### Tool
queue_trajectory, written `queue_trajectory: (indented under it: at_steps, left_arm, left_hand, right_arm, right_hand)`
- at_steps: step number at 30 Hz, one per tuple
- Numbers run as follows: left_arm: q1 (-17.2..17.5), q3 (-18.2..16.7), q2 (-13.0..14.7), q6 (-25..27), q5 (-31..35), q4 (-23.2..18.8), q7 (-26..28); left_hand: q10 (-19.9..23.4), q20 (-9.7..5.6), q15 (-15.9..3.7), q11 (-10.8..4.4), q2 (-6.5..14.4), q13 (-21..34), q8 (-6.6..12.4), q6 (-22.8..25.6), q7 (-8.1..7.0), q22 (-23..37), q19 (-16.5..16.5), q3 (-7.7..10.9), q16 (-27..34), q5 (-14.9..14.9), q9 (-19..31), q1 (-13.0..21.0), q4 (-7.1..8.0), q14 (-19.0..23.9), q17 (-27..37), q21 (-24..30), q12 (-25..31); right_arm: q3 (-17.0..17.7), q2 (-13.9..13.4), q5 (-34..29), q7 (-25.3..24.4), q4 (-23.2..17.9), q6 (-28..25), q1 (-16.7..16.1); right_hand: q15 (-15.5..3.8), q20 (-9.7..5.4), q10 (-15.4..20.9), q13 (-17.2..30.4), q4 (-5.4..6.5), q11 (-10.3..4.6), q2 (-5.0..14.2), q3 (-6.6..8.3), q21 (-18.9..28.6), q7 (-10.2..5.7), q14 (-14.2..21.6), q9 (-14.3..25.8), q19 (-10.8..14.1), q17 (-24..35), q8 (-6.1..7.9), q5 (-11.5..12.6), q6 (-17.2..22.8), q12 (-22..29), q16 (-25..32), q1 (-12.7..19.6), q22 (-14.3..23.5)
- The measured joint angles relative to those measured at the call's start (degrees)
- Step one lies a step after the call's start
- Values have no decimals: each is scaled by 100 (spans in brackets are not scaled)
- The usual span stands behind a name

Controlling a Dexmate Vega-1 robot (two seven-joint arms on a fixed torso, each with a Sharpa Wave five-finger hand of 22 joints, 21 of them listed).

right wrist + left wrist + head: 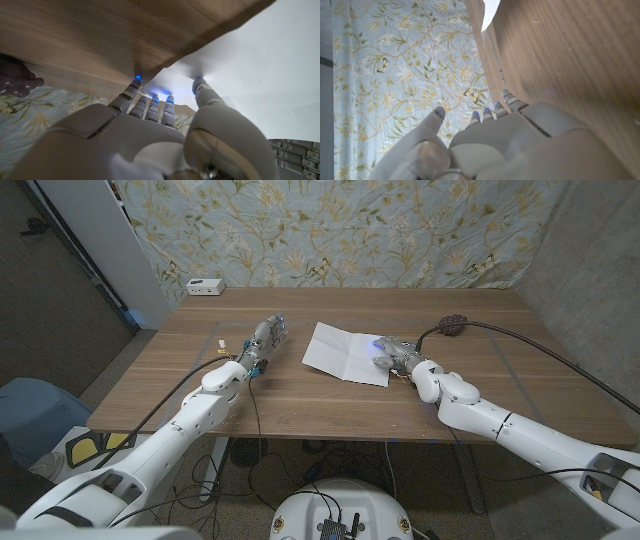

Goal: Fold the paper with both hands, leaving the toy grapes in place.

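The paper (347,351) — white, creased, flat — lies mid-table on grained wood (300,395). Its right edge is pinched by the right hand (388,350). The left hand (266,338) is empty, fingers apart, left of it. Dark knobbly grapes (452,326) sit far right.

White box (205,286) at table's (300,395) far left corner, floral backdrop (330,225) behind

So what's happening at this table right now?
A two-armed robot is working on a sheet of white paper on a wooden table. Its right hand is at the paper's right edge, fingers touching it. Its left hand is in motion left of the sheet, apart from it. The toy grapes sit farther right.
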Motion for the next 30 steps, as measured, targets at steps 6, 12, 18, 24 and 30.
queue_trajectory:
  at_steps: [6, 12, 18, 24, 30]
  left_arm:
    - [-109, 38, -108, 102, -209, 150, -353]
    - [-194, 39, -239, 204, -464, 308, -687]
    - [-260, 0, -357, 332, -752, 442, -1045]
    - [-308, -59, -471, 451, -999, 557, -1314]
    - [-326, -147, -613, 558, -1279, 666, -1537]
  left_hand:
    - [95, 61, 25, 197, 18, -1, 22, 5, 70, 12, 182, 9, 0, -65, 0, 57, -74, 219, 0, 40, 40]
    - [332, 118, 75, 140, 18, -1, 22, 74, 151, 12, 365, -11, 0, -91, 0, 56, -106, 437, 7, 74, 85]
    - [584, 206, 64, 133, -5, -1, 22, 236, 207, 12, 614, -34, 0, -107, 0, 79, -128, 666, 16, 127, 85]
    - [666, 247, 99, 214, -51, -1, -67, 54, 322, 11, 777, -55, 0, -129, 0, 126, -150, 764, -1, 172, 85]
    - [662, 278, 137, 279, -51, -2, -112, 15, 360, 11, 808, -53, -25, -130, 0, 125, -195, 802, 0, 172, 47]
  right_arm:
    - [-9, 9, 8, 9, 49, 33, 10]
    - [-14, 10, 8, 10, 76, 51, 11]
    - [-14, 10, 12, 2, 100, 77, 10]
    - [-9, 10, 23, -25, 116, 103, -6]
    - [3, 4, 36, -34, 120, 119, -21]
  right_hand:
    - [0, 0, 0, 0, 0, 0, 0, 0, 0, 0, 0, 0, 0, 11, 0, -1, 0, 0, 0, 0, 2]
    - [0, 0, 0, 0, 2, 0, 7, 1, 0, 1, 1, 0, 0, 15, 0, -1, 0, 0, 0, 53, 3]
    - [1, 0, 0, 0, 2, 1, 7, 1, 0, 1, 1, 0, -1, 15, 0, -2, 0, 1, 0, 53, 4]
    - [1, 0, 0, 0, 3, 1, -3, 1, -1, 1, 1, 0, -1, 15, 0, -2, 0, 1, 0, 62, 3]
    - [1, 0, 0, 1, 4, 1, 7, 1, -8, 1, 1, 0, -1, 15, 0, -15, 0, 2, 0, 99, 1]
